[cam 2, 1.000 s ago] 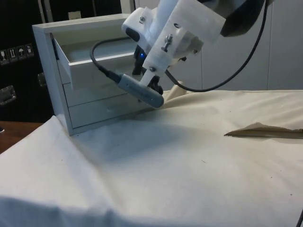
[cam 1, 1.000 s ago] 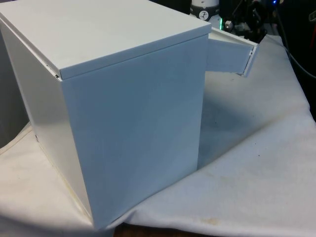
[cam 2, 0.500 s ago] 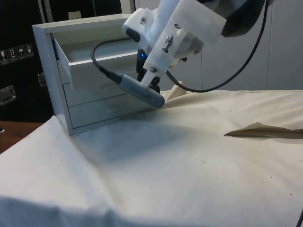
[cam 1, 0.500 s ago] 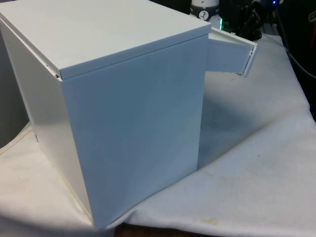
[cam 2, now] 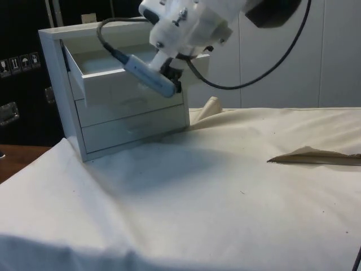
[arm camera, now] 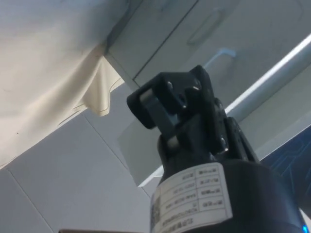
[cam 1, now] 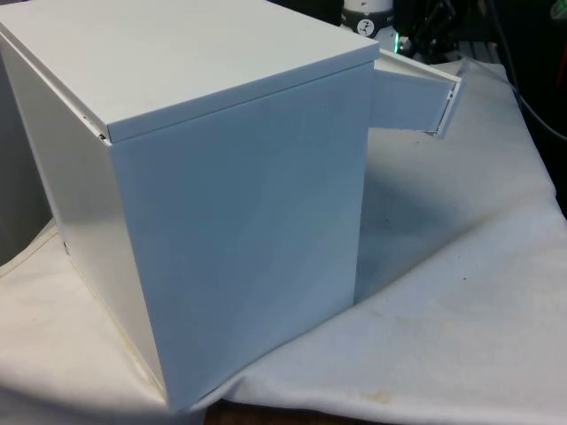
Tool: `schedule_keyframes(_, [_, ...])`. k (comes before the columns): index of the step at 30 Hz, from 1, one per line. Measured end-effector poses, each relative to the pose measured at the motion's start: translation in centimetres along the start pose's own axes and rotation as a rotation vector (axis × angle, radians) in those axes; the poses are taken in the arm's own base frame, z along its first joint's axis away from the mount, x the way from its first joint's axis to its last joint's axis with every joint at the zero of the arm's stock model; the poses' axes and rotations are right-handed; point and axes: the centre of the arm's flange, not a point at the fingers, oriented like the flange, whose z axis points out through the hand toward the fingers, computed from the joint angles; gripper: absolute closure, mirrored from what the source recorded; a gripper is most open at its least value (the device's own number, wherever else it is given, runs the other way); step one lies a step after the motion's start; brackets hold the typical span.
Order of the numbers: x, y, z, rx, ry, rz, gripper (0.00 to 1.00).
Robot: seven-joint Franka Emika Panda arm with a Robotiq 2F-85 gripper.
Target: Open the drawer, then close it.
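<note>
A white chest of drawers (cam 1: 221, 177) stands on the cloth with its back and side to the front view. Its top drawer (cam 2: 113, 73) is pulled out; in the front view the drawer (cam 1: 412, 102) juts out at the chest's right. The two lower drawers (cam 2: 132, 121) are pushed in. My gripper (cam 2: 174, 76) hangs just before the open drawer's front, at its right end. In the wrist view the black fingers (arm camera: 167, 104) are shut together with nothing between them, and the lower drawer fronts (arm camera: 204, 29) lie beyond them.
White cloth (cam 2: 225, 186) covers the table in front of the chest. A raised fold (cam 2: 316, 155) lies in the cloth at the side view's right, and a small peak of cloth (cam 2: 211, 104) stands by the chest's corner.
The fingers have shut from open. The gripper has moved a little near the top drawer's front. The drawer has stayed where it was.
</note>
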Motion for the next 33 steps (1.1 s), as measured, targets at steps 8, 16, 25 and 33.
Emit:
schedule_keyframes(8, [0.6, 1.4, 1.0, -0.009, -0.006, -0.009, 1.0])
schedule_keyframes(16, [1.2, 2.9, 2.2, -0.028, -0.014, -0.025, 1.0])
schedule_keyframes(25, [1.8, 4.2, 2.1, -0.039, -0.006, -0.029, 1.0])
schedule_keyframes(33, [2.4, 6.0, 1.6, -0.053, 0.003, -0.031, 1.0])
